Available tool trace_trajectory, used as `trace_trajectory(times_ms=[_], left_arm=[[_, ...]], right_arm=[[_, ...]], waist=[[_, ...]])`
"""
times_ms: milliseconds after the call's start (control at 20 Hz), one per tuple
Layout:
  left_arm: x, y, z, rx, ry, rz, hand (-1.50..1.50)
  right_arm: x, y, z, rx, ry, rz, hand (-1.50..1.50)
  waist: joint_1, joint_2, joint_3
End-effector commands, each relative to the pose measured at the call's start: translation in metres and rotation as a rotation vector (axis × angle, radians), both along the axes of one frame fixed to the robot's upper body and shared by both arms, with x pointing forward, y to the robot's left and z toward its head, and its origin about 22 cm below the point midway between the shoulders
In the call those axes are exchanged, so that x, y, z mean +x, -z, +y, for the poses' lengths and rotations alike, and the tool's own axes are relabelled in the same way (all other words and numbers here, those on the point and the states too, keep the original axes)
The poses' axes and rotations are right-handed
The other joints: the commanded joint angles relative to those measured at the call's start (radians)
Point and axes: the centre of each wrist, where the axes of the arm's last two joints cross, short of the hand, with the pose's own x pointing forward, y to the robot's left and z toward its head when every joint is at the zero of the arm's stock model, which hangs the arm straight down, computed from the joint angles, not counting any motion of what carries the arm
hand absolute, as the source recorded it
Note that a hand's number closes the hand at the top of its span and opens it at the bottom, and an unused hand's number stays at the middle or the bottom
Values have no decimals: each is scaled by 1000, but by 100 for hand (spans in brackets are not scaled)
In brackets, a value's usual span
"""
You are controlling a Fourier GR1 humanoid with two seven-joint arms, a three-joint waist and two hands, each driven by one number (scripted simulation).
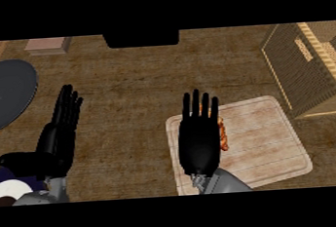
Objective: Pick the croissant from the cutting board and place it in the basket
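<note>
One croissant [223, 135] lies on the one cutting board [270, 143], mostly hidden by the right hand [200, 140], whose fingers are straight and slightly spread. The left hand [59, 139], fingers straight too, shows at left. One basket [301, 73] stands just beside the board.

Croissant [223, 134]: mostly hidden behind right hand [199, 138]; only thin brown strip shows at hand's right edge. Contact between hand and croissant: cannot tell.
Board [266, 138]: left part covered by same hand and forearm.
Basket [298, 73]: cut off by right edge.
Plate [4, 93]: cut off by left edge.
Black object [141, 39] and pinkish block [48, 44]: cut off at top, identity unclear.
Blue-and-white shape [6, 186], lower left corner: cut off, cannot identify.
Both forearms run out at lower edge.
</note>
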Motion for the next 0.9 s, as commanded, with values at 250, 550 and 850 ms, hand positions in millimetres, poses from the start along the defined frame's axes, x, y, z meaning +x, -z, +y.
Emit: trace_trajectory(times_ms=[250, 550, 850], left_arm=[[-3, -8, 3, -17, -5, -2, 0], [-13, 5, -1, -4, -5, 7, 0], [-2, 7, -13, -14, 9, -7, 0]], right_arm=[[2, 14, -15, -10, 137, 36, -150], [3, 31, -13, -11, 137, 51, -150], [7, 41, -24, 13, 115, 61, -150]], waist=[[-4, -1, 0], [-1, -1, 0], [-4, 0, 0]])
